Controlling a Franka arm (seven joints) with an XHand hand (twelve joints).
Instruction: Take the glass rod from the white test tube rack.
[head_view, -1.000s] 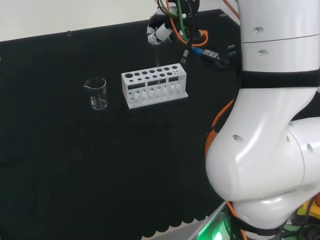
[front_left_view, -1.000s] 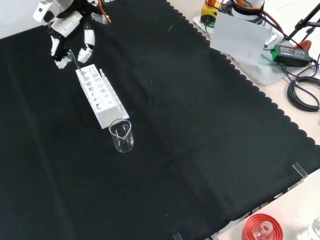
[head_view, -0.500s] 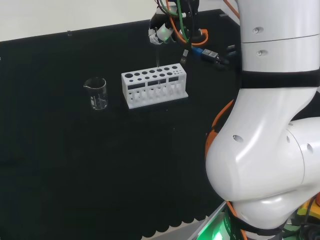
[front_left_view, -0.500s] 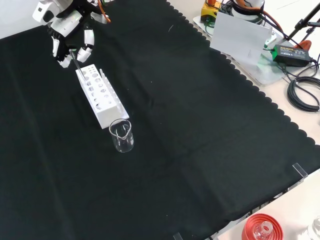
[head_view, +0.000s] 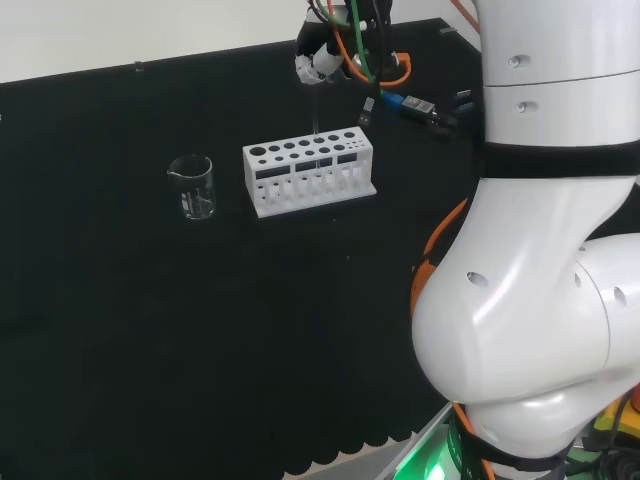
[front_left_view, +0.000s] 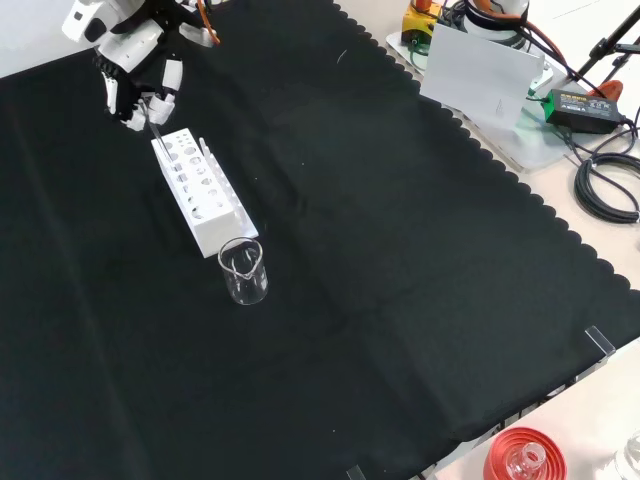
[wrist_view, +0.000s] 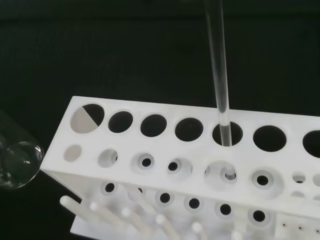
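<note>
The white test tube rack (head_view: 308, 172) (front_left_view: 201, 188) stands on the black cloth. The thin clear glass rod (head_view: 315, 118) (front_left_view: 152, 120) (wrist_view: 218, 75) rises upright from a hole in the rack's back row (wrist_view: 180, 150); its lower end is still inside that hole. The hand (head_view: 322, 60) (front_left_view: 137, 68) is above the rack's end, its fingers curled round the rod's upper part.
A clear glass beaker (head_view: 193, 186) (front_left_view: 243, 270) (wrist_view: 15, 160) stands close to the rack's other end. The arm's white links (head_view: 540, 250) take up the head view's right. A red ribbed stand (front_left_view: 522, 458), cables and a white panel (front_left_view: 480, 70) lie beyond the cloth's edge.
The hand's fingers have drawn in round the rod's top, and the hand has risen slightly. Rack and beaker have not moved.
</note>
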